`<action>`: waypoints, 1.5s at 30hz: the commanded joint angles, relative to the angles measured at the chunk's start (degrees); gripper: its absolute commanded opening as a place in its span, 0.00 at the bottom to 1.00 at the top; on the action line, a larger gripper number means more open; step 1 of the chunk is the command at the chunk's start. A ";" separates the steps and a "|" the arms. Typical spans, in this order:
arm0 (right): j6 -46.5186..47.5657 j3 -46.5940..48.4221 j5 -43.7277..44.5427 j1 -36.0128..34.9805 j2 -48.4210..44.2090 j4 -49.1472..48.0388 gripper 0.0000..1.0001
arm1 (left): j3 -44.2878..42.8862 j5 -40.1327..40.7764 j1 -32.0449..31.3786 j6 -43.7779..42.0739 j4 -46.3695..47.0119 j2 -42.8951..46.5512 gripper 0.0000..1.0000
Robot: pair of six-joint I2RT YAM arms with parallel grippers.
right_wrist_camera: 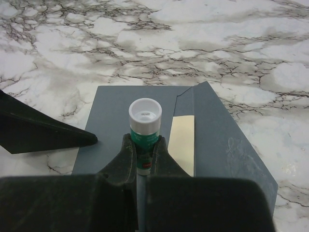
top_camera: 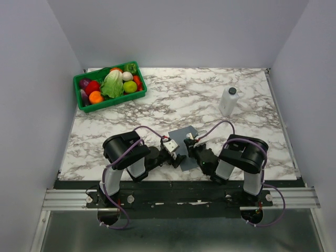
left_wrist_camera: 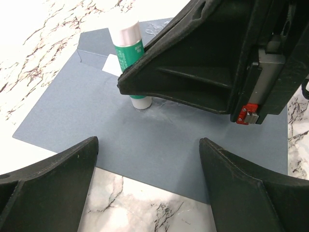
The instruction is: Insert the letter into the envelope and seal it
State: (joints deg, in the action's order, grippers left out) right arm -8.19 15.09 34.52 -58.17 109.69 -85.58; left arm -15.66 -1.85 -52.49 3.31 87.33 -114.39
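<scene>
While the right gripper [right_wrist_camera: 145, 147] pinched a glue stick [right_wrist_camera: 145, 116] on the envelope [right_wrist_camera: 108, 111], left gripper [left_wrist_camera: 148, 145] spread, sealing was underway; flap [right_wrist_camera: 212, 125] probably needed glue next.

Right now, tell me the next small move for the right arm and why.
Probably slide the right gripper so the glue stick reaches the open flap: the letter is tucked in the envelope, only a cream strip showing, and the flap lies unsealed.
</scene>
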 commanded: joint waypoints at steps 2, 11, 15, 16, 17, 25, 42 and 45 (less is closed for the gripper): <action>-1.74 -4.36 5.64 -0.80 3.60 3.76 0.01 | 3.00 2.55 1.51 1.87 9.70 -4.70 0.94; -2.10 -6.48 7.32 -0.80 1.93 2.26 0.01 | 3.27 2.46 1.60 2.05 9.70 -4.26 0.94; -1.31 -6.04 3.89 -0.80 1.76 2.44 0.01 | 3.36 2.29 1.51 2.05 9.79 -4.18 0.94; -1.13 -5.87 2.15 -0.80 1.67 2.26 0.01 | 3.36 2.29 1.60 2.05 9.70 -4.18 0.94; -1.13 -5.78 1.43 -0.80 1.67 2.26 0.01 | 3.36 2.29 1.60 2.05 9.79 -4.18 0.94; -1.31 -4.64 -2.36 -2.03 0.88 4.97 0.01 | 3.36 2.20 1.60 2.31 9.70 -4.09 0.94; -4.64 -5.86 7.39 -5.46 1.23 7.97 0.01 | 3.35 2.11 1.60 2.75 9.70 -4.18 0.94; -5.35 -6.91 11.70 -5.46 0.18 9.20 0.01 | 3.44 2.11 1.51 2.75 9.70 -4.26 0.94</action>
State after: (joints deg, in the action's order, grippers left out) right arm -12.10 11.79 39.00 -63.07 108.40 -86.87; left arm -15.64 -1.93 -52.45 3.44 87.31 -114.10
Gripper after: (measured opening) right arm 0.074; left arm 0.943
